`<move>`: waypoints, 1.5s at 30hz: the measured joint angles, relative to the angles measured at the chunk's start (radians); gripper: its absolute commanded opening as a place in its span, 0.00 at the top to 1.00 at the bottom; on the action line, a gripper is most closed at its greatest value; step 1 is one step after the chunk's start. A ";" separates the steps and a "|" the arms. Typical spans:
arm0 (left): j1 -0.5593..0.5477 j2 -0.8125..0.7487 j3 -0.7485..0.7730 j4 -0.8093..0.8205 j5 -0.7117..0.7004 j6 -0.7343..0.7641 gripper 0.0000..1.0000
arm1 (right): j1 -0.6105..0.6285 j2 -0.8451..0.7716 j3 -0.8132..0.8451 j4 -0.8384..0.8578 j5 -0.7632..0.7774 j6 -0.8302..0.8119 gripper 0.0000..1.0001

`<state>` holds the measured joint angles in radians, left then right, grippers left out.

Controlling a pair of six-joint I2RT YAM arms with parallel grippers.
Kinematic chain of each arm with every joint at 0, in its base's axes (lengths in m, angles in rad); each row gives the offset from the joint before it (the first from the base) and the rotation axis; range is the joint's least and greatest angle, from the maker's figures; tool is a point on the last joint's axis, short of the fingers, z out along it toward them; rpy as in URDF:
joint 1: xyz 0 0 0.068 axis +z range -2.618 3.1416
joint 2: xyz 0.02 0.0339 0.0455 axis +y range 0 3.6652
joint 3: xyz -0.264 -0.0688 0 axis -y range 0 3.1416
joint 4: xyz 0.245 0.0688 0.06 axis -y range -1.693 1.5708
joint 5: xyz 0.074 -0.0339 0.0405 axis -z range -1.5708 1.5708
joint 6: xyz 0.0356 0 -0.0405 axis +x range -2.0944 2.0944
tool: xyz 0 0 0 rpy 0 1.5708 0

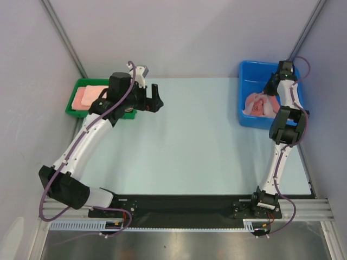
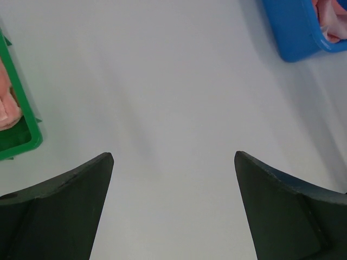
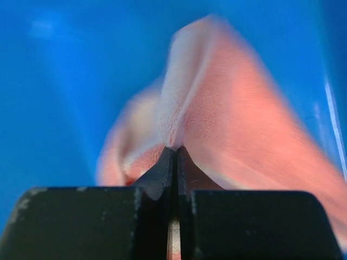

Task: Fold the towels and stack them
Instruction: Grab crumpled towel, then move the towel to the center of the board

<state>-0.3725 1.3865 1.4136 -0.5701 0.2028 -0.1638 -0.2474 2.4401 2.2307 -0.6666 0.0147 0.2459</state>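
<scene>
Pale table (image 1: 190,135) between grey walls (image 1: 179,32), left gripper (image 2: 173,157) spread wide above it, right gripper (image 3: 174,147) pinched on a pink towel (image 3: 227,124) in the blue bin (image 1: 243,95) — other pink towels (image 1: 88,96), seemingly folded, in the green tray (image 1: 69,110).

The table (image 1: 195,141) lay open across the centre. At upper left stood a green tray (image 1: 73,112), at upper right a blue bin (image 1: 259,71), partly filled by a pink towel (image 1: 257,104).

the top camera looks down from behind over the whole table (image 1: 190,135). the left wrist faces across it to the blue bin (image 1: 242,92); the right wrist sits close inside.
</scene>
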 measured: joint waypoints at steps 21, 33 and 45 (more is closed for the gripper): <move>0.057 -0.219 -0.121 0.073 0.053 -0.064 0.03 | 0.320 -1.234 -0.705 0.338 -0.550 0.229 0.91; 0.075 -0.273 -0.418 0.086 0.064 -0.100 0.13 | 0.900 -1.199 -1.465 0.287 -0.361 0.224 0.37; -0.084 -0.109 -0.570 0.270 0.199 -0.169 0.23 | 0.868 -1.203 -1.326 0.149 -0.103 0.154 0.54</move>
<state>-0.4568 1.2774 0.8436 -0.2996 0.4019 -0.3328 0.6205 1.2373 0.9051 -0.5175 -0.0887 0.4004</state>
